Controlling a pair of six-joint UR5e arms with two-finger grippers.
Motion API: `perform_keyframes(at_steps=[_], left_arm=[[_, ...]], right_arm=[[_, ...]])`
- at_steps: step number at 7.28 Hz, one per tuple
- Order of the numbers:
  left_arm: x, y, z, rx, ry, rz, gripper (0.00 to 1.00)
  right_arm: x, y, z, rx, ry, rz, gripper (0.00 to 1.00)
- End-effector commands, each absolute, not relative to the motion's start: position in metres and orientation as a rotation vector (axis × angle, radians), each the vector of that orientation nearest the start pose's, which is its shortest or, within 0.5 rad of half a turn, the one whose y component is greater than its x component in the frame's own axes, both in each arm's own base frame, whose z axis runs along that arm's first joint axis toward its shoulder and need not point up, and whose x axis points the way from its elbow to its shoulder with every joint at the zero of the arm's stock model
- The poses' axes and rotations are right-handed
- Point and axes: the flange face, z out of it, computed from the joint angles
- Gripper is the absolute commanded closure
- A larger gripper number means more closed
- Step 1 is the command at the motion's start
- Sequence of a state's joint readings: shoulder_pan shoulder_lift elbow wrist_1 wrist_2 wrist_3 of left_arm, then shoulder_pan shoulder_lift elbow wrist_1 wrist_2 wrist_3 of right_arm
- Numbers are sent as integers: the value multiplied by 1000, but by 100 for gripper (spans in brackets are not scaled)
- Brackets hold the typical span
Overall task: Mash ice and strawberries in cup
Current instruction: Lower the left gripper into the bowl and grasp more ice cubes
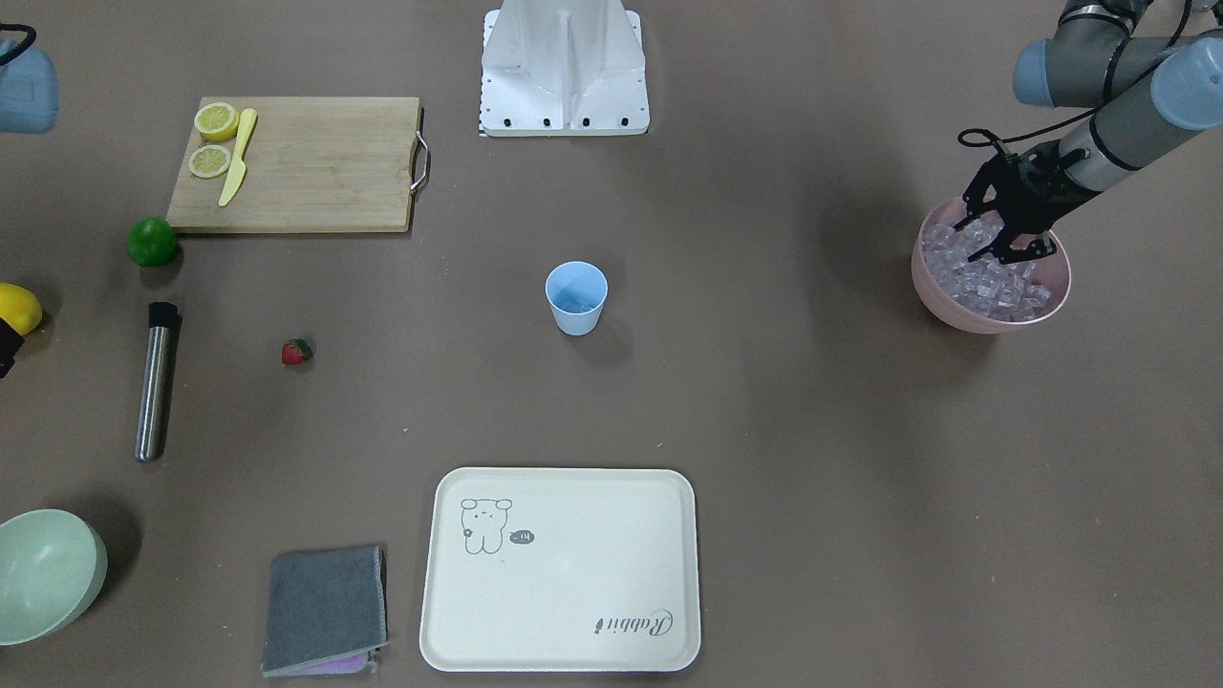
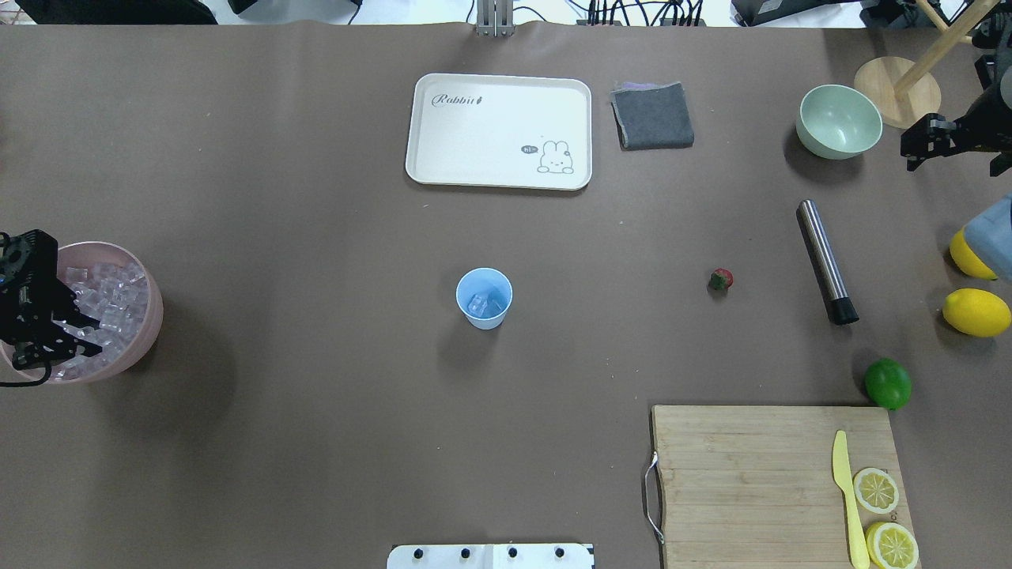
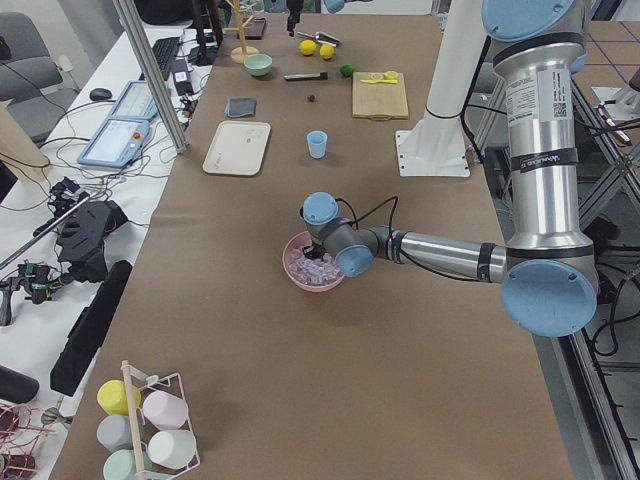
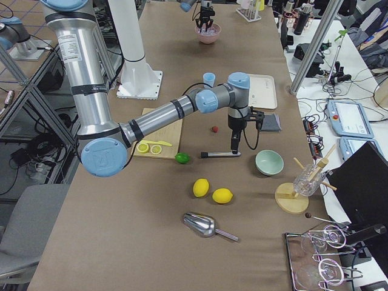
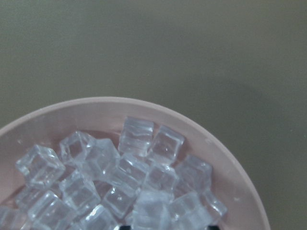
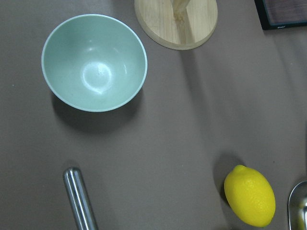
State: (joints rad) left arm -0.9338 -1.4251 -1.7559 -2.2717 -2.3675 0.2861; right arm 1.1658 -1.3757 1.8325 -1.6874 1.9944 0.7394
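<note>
The light-blue cup (image 2: 484,298) stands upright at the table's centre with a few ice cubes in its bottom. Most of the ice (image 1: 994,287) fills a large pink bowl (image 1: 965,320) at the table's left end. My left gripper (image 1: 1015,250) is lowered into that bowl, its fingers apart among the cubes; the left wrist view shows the ice (image 5: 124,177) close up. The strawberry (image 2: 720,278) lies alone on the table to the right of the cup. My right gripper (image 2: 911,150) hovers open at the far right edge, near the pale green bowl (image 2: 838,122), holding nothing.
A steel muddler (image 2: 822,261) lies beyond the strawberry. A lime (image 2: 887,383), two lemons (image 2: 976,312) and a cutting board (image 2: 751,474) with lemon slices and a yellow knife fill the right side. A cream tray (image 2: 498,130) and grey cloth (image 2: 652,114) lie at the far edge.
</note>
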Motion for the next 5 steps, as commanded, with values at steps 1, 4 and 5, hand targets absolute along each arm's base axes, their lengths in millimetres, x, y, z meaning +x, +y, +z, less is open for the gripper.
perform_keyframes(at_steps=[1,4,5], left_arm=[[219,-402,550,581,925,1119,100],[185,-420,542,570,982,1044,100],[182,-428,535,570,990,1033,100]], right_arm=[[-135,-549,457,60,-537,253,0],[-135,-548,451,66,-546,250,0],[-135,-549,448,68,-551,248,0]])
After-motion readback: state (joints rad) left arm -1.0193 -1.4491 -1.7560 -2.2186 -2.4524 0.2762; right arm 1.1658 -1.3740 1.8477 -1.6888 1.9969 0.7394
